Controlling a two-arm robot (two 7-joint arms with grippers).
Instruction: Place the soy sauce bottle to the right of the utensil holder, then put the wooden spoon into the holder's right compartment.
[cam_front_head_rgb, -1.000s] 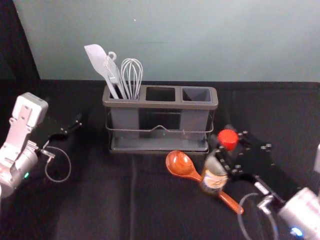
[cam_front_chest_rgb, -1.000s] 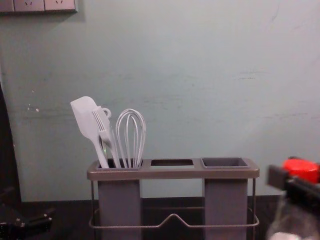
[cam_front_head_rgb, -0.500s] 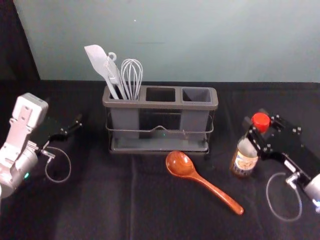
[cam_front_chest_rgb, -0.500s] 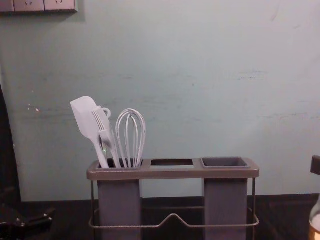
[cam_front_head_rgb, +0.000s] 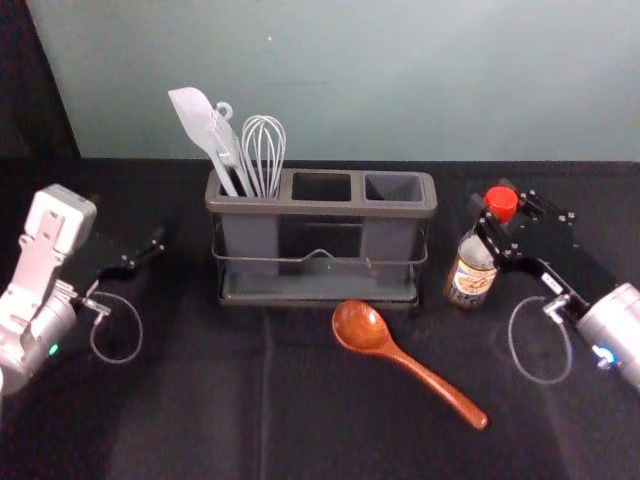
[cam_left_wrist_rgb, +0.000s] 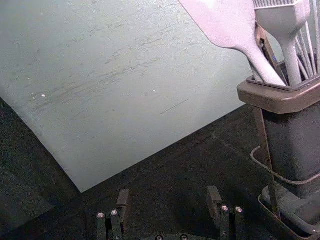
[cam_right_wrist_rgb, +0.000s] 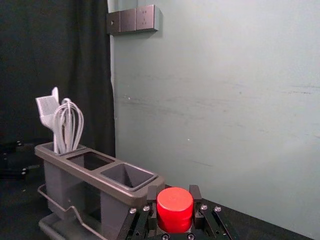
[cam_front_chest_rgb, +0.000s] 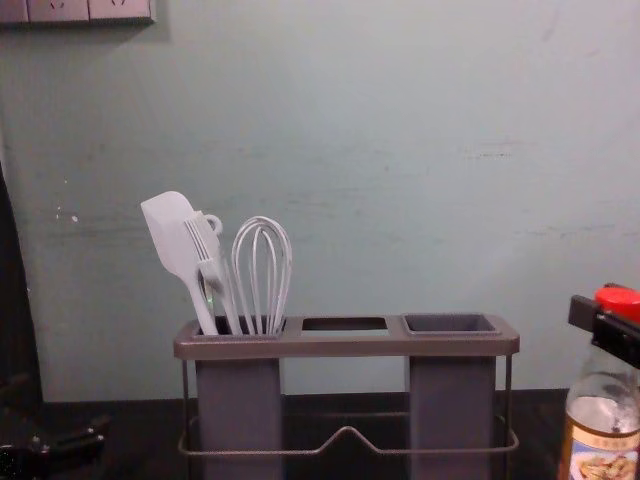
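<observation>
While left gripper (cam_front_head_rgb: 150, 252) hovers left, right gripper (cam_front_head_rgb: 483, 219) clasps bottle (cam_front_head_rgb: 470, 273) right of holder (cam_front_head_rgb: 320, 209).

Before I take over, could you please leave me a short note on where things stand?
Right hand: closed on the bottle, right of the holder.
Left hand: open, idle, left of the holder.
Spoon: on the table, in front of the holder.
Done: bottle gripped, on the correct side; I can't tell whether its base touches down.
To do: set it down if needed, release, then spoon into the right compartment.
</observation>
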